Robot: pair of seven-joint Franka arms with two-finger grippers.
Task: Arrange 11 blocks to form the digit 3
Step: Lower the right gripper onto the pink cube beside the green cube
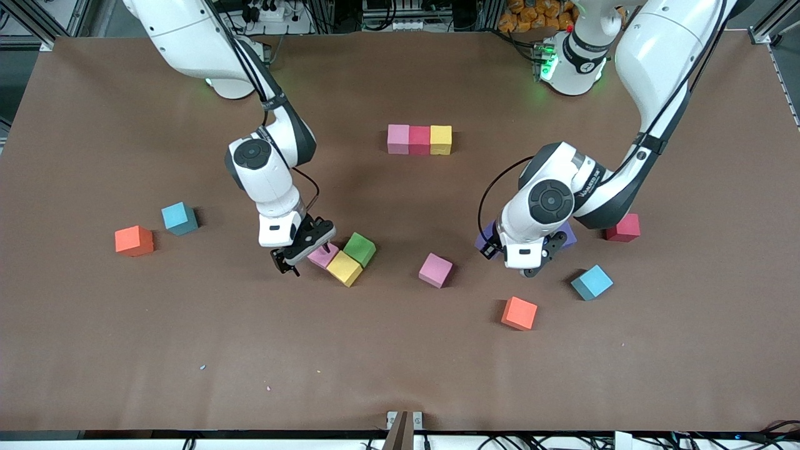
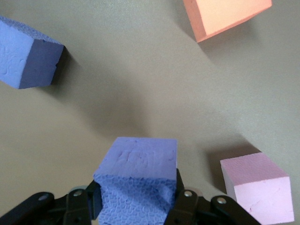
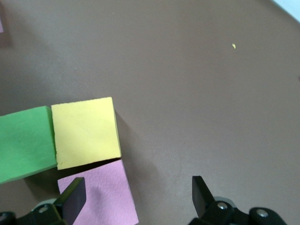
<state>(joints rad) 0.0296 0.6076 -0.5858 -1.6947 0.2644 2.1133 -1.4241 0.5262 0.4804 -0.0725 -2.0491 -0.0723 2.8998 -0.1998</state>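
A pink (image 1: 398,139), a red (image 1: 419,140) and a yellow block (image 1: 440,139) form a touching row at mid-table. My left gripper (image 2: 138,206) is shut on a purple block (image 2: 138,176) and holds it well above the table, between a loose pink block (image 1: 435,270) and a second purple block (image 1: 567,236). My right gripper (image 1: 305,249) hangs open over a cluster of pink (image 3: 101,197), yellow (image 3: 84,132) and green (image 3: 26,143) blocks. One finger (image 3: 72,199) is over the pink one, the other (image 3: 201,190) over bare table.
An orange block (image 1: 134,240) and a light blue block (image 1: 179,218) lie toward the right arm's end. A red block (image 1: 623,227), a light blue block (image 1: 591,282) and an orange block (image 1: 519,313) lie around the left hand.
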